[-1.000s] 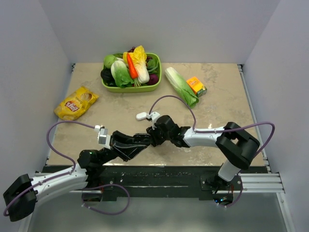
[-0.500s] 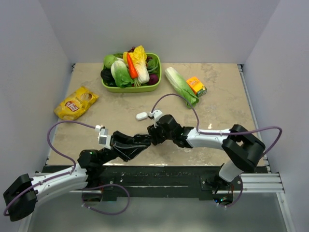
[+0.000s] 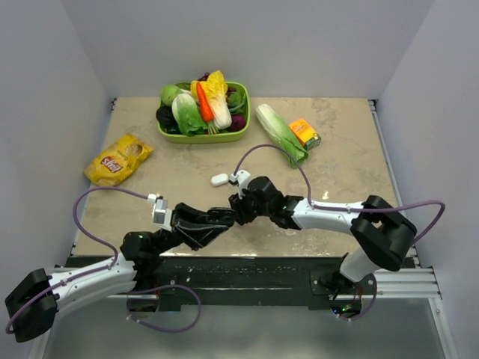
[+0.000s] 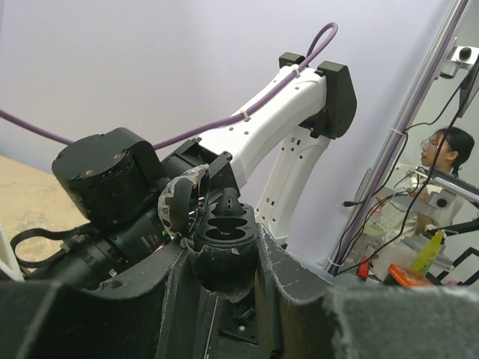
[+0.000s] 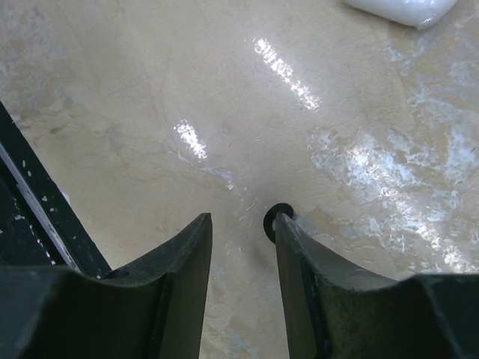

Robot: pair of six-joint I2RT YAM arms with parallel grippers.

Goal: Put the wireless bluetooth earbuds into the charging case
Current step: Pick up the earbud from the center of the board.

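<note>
Left gripper is clamped on the open black charging case while right gripper stands part-open w/ nothing pinched, what looks like a tiny black earbud touching one fingertip: prob. light, hard, slick, so nip it gently across the body, not the tip.

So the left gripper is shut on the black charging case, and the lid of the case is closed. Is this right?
Not fully. The left gripper is shut on the black charging case, but the lid is open, tilted back to the left. The left wrist view shows it.
</note>
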